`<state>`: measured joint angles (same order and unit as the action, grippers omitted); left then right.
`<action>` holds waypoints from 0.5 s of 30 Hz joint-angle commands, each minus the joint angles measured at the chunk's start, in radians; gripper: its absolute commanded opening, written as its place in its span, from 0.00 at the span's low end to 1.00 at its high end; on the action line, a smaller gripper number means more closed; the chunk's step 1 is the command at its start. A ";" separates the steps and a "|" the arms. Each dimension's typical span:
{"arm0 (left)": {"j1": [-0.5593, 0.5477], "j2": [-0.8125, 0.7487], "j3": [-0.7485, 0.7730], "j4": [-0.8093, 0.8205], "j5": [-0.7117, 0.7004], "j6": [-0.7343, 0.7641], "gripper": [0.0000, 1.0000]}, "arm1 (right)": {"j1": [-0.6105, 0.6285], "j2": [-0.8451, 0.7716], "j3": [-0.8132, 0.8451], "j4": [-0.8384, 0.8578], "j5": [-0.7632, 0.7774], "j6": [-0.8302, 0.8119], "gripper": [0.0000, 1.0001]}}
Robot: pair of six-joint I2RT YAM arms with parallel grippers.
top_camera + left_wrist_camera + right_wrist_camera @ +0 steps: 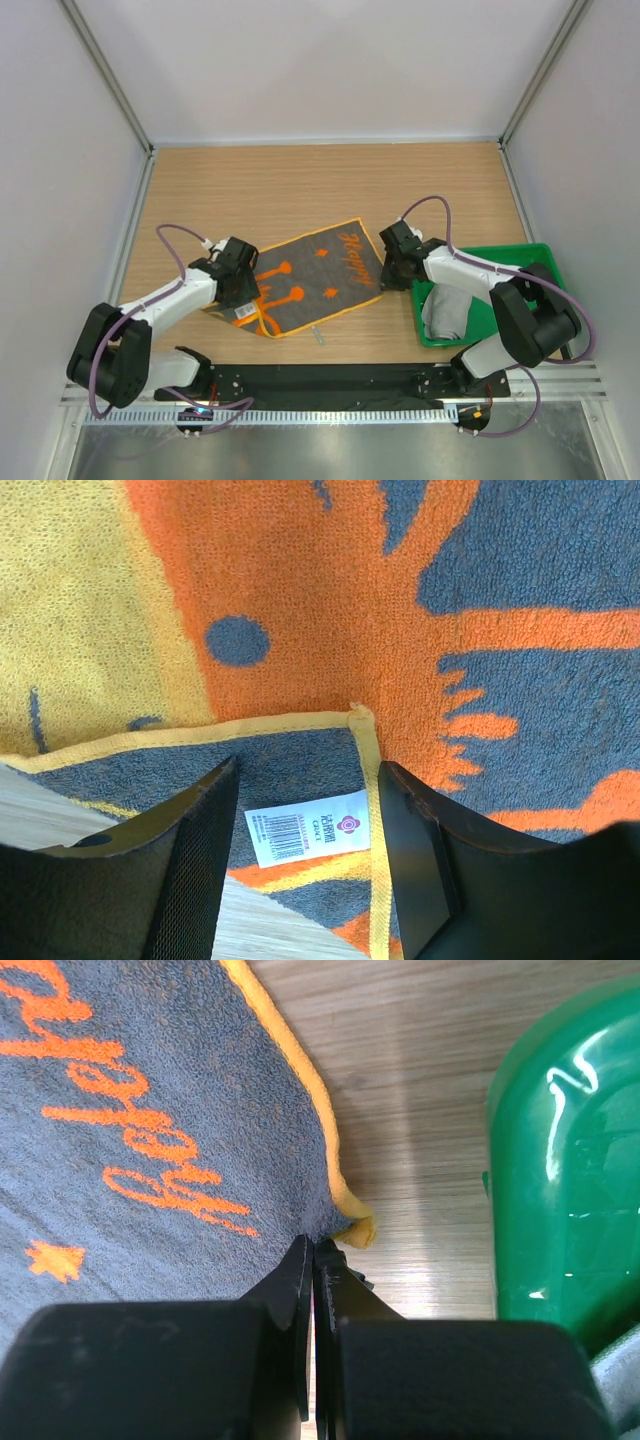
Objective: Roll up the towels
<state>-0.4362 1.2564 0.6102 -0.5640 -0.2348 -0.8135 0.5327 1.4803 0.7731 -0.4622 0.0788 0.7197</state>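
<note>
The dark grey towel (312, 272) with orange print and yellow edges lies flat mid-table. Its near-left corner is folded over, showing the mostly dark grey back. My left gripper (308, 770) hovers open over that fold. The towel's yellow hem and its white label (305, 830) lie between the two fingers. My right gripper (315, 1247) is shut, its tips pinching the towel's (150, 1160) edge at the right corner, where the yellow hem curls up. The light grey towel (446, 312) lies bunched in the green tray (540, 256).
The green tray's wall (560, 1160) stands just right of my right gripper. Bare wood lies between them. White walls and metal posts enclose the table on three sides. The black mounting rail (330, 378) runs along the near edge.
</note>
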 commanded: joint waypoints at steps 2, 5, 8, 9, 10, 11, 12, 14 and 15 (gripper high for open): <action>-0.032 0.052 0.033 0.041 -0.057 -0.023 0.58 | 0.001 0.002 -0.006 0.036 -0.007 -0.008 0.01; -0.044 0.084 0.034 0.042 -0.077 -0.027 0.52 | 0.001 0.008 -0.009 0.040 -0.010 -0.014 0.01; -0.049 0.104 0.036 0.041 -0.083 -0.027 0.43 | 0.001 0.011 -0.012 0.045 -0.016 -0.016 0.01; -0.050 0.106 0.036 0.041 -0.086 -0.026 0.40 | 0.001 0.012 -0.014 0.046 -0.019 -0.017 0.01; -0.052 0.101 0.037 0.033 -0.089 -0.029 0.34 | 0.003 0.015 -0.014 0.046 -0.017 -0.017 0.01; -0.052 0.097 0.039 0.030 -0.089 -0.027 0.30 | 0.003 0.015 -0.014 0.045 -0.017 -0.019 0.01; -0.052 0.092 0.042 0.023 -0.098 -0.030 0.28 | 0.001 0.015 -0.014 0.046 -0.019 -0.019 0.01; -0.053 0.066 0.049 -0.003 -0.104 -0.027 0.27 | 0.003 0.017 -0.009 0.045 -0.017 -0.019 0.01; -0.053 0.057 0.060 -0.016 -0.115 -0.026 0.28 | 0.003 0.018 -0.008 0.040 -0.014 -0.023 0.01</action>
<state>-0.4843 1.3327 0.6491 -0.5518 -0.3107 -0.8265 0.5327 1.4883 0.7624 -0.4374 0.0589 0.7101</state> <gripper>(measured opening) 0.277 0.034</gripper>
